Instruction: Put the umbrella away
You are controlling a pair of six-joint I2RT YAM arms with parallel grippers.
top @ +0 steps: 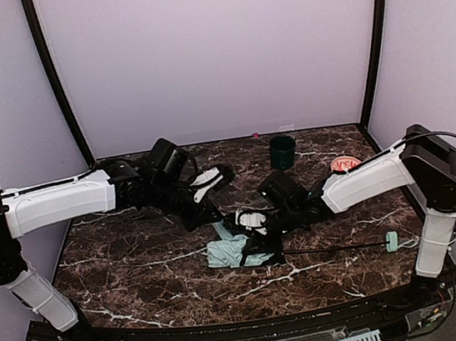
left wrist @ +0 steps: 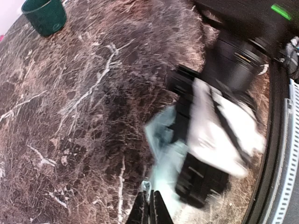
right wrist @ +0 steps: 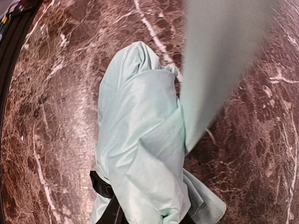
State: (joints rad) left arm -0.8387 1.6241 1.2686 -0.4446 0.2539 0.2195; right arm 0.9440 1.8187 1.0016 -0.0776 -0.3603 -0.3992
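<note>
Near the middle of the dark marble bench: the umbrella, collapsed, its pale mint canopy bunched in a loose heap. From that heap, a thin black shaft lying flat along the bench toward the right, ending in the small mint handle close to the right arm's base.

On top of the canopy, the right end effector, set low against the cloth. In the right wrist view, only crumpled mint fabric with a bit of black at the bottom edge, plus a blurred mint fold very close to the lens. Fingers buried under the cloth, so cannot tell whether clenched on anything or released.

At the canopy's far left edge, the left end effector, clenched tight, with a scrap of mint fabric right at the tips. Cannot tell whether pinched between them or merely touching.

Toward the back of the bench, well apart from the umbrella, a dark green cup, upright, and to its right a small red-and-white round item.
</note>
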